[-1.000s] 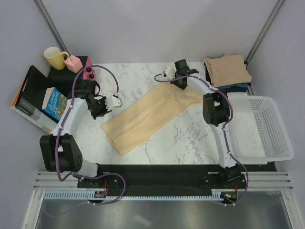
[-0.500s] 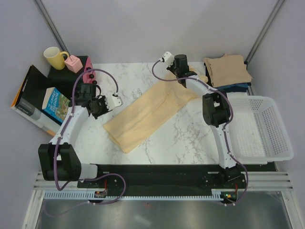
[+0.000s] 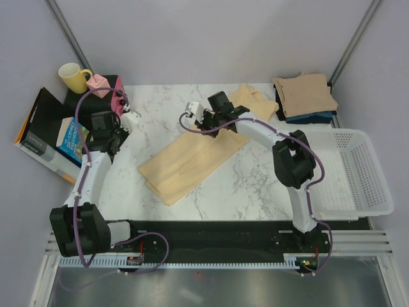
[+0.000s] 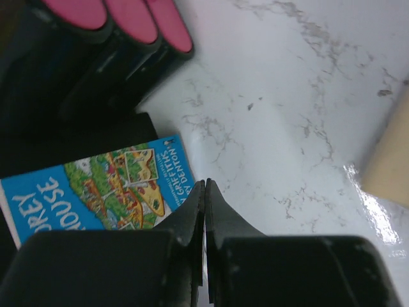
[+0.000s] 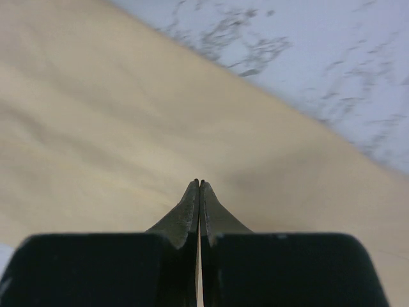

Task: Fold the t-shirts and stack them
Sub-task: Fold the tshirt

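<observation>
Both pairs of jaws pressed together and empty, the right gripper has swung to mid-length of the pale yellow-cream cotton t-shirt while the left gripper has pulled aside, leaving the fold apparently unfinished.

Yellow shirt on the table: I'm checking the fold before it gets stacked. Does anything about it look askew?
Yes. The pale yellow shirt lies diagonally across the marble table, not squared to its edges, and its far end looks rumpled near the folded tan shirt. Nothing looks damaged.
</observation>
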`<state>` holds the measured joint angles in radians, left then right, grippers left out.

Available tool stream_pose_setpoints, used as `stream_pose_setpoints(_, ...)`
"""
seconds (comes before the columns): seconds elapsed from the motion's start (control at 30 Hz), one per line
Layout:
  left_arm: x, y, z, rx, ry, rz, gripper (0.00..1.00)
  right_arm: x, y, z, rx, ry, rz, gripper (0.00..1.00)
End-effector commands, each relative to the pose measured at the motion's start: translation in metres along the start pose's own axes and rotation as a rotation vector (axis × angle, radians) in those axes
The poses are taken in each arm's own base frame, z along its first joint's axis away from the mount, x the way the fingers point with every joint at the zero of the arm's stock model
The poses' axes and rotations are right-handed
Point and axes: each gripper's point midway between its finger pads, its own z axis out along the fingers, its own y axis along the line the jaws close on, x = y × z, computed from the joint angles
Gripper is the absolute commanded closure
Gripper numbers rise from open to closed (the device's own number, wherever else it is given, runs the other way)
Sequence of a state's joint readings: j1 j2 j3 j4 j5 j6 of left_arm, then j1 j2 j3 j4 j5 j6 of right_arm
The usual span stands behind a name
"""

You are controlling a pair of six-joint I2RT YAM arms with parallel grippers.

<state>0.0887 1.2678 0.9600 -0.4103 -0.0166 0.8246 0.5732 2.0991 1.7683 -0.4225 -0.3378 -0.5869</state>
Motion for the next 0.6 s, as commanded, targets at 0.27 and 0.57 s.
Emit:
stream_pose_setpoints(0.27,0.0,0.054,-0.043,-0.225,-0.076,-0.27,0.98,-0.017,0.124,0.07,-0.317,0.022,0.017,1.0)
stream_pose_setpoints(0.57,-0.029,0.073,-0.052,-0.223,-0.152,-0.289,0.98,0.027,0.171,0.065,-0.401,0.155,0.027,1.0)
